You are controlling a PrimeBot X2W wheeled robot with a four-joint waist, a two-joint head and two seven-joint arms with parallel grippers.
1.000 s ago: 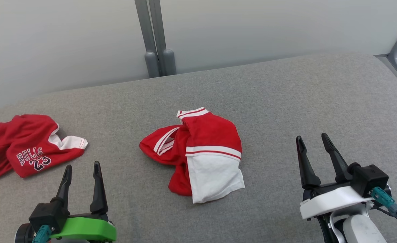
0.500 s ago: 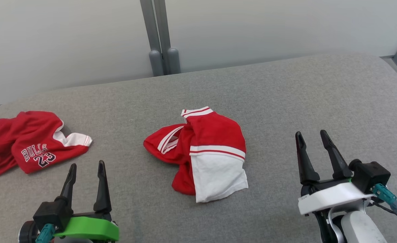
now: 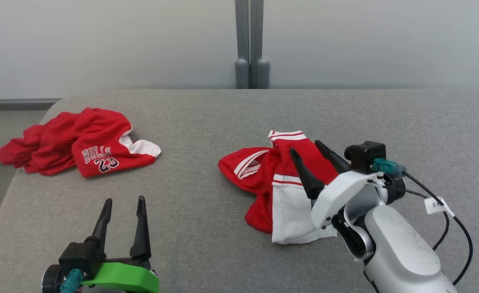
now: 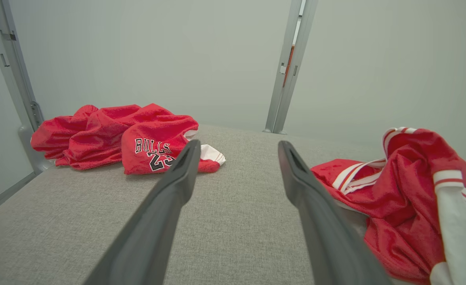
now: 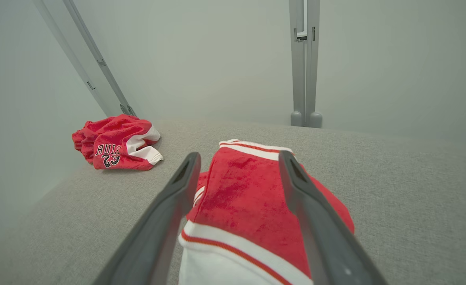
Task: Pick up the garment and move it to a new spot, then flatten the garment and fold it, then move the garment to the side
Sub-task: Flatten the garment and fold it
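Note:
A crumpled red and white garment (image 3: 282, 185) lies in the middle of the grey padded table (image 3: 207, 122). My right gripper (image 3: 308, 147) hovers open just above its red upper part, fingers pointing away from me; in the right wrist view the garment (image 5: 241, 198) shows between and below the two spread fingers. My left gripper (image 3: 124, 201) stands open near the table's front left, apart from any cloth. From the left wrist view the garment (image 4: 407, 190) lies to the right of the open fingers.
A second red garment printed "BULLS 23" (image 3: 80, 142) lies bunched at the table's far left, close to the edge (image 4: 138, 138) (image 5: 118, 142). A grey post (image 3: 251, 44) stands behind the table against the pale wall. A black cable (image 3: 451, 219) hangs from my right wrist.
The head camera has turned, shifting the whole picture to the right. My right gripper has moved left and forward from beside the garment to over it. The left gripper has moved a little to the left.

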